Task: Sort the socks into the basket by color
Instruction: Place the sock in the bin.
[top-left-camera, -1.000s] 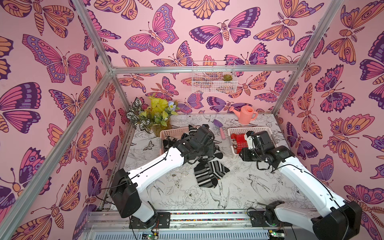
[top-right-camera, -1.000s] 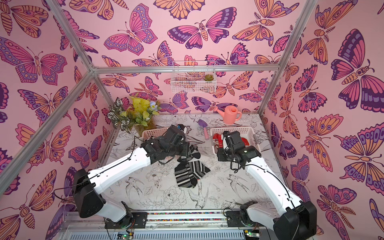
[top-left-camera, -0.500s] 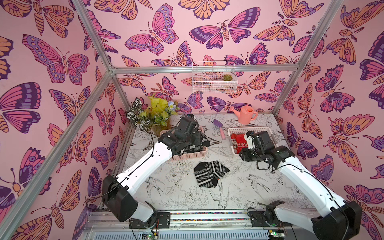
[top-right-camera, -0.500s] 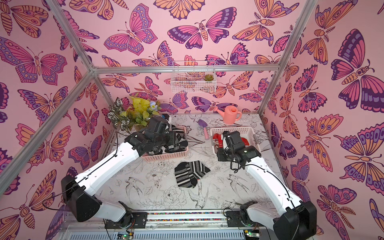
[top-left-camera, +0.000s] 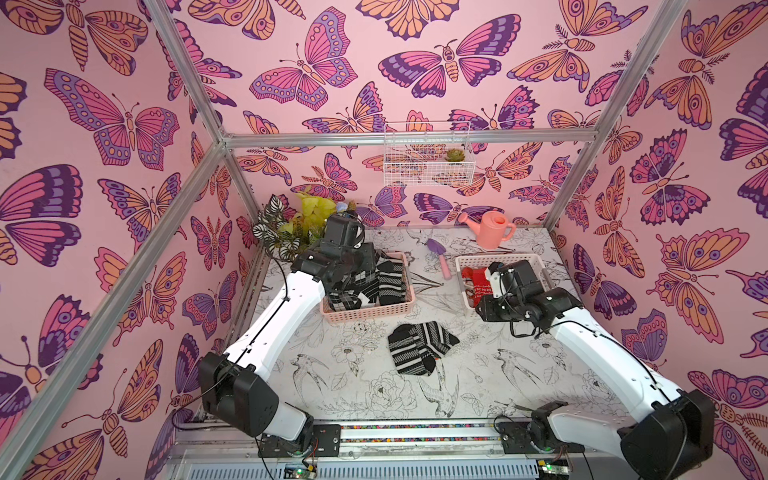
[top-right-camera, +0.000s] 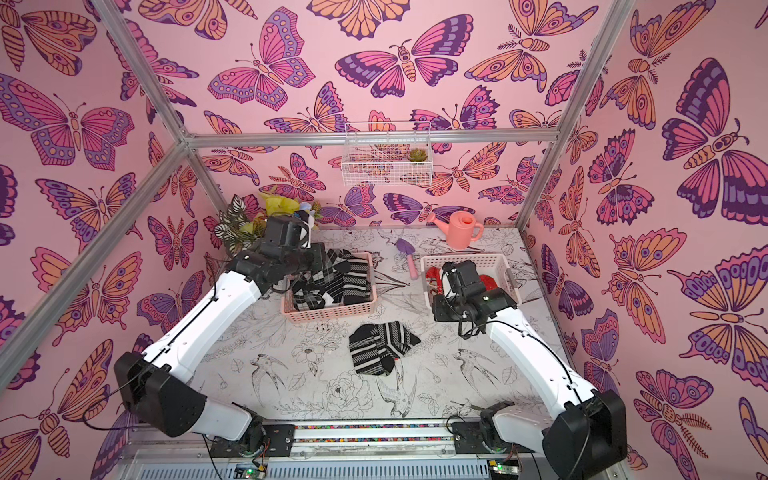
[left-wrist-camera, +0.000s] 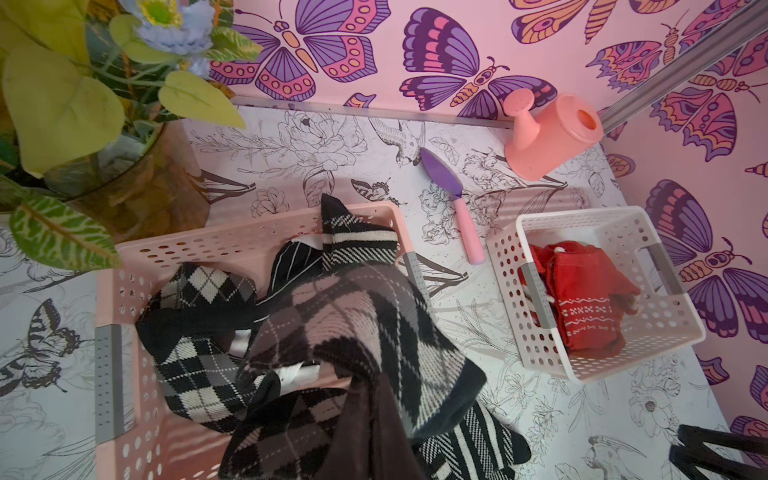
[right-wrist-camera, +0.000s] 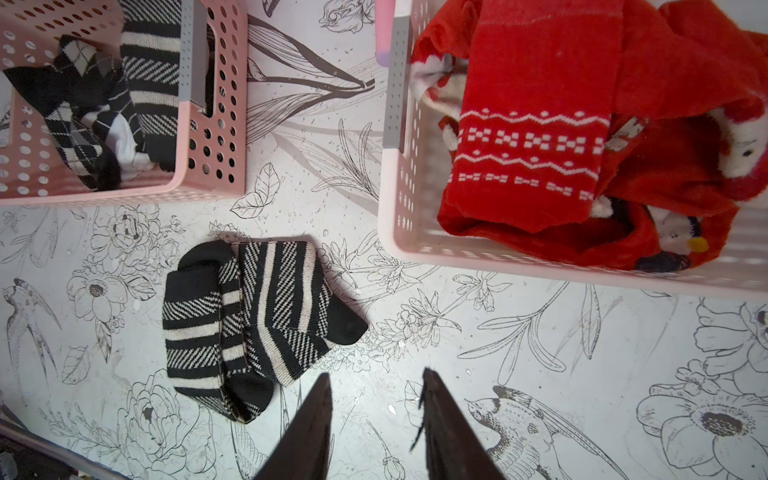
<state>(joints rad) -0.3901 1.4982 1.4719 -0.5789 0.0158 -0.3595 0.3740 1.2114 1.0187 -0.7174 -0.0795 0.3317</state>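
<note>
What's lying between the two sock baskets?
A small purple-and-pink trowel lies between the black-sock basket and the red-sock basket, best seen in the left wrist view.

I count two baskets on the table: the pink basket toward the rear left corner and the pale basket toward the rear right corner. Socks: one argyle sock in my hold above the pink basket, at least four black-and-white socks overlapped inside it, two striped socks at the table's centre, and a heap of red socks whose exact number cannot be determined. Single items near the rear edge: one watering can, one trowel, one potted plant.
</note>
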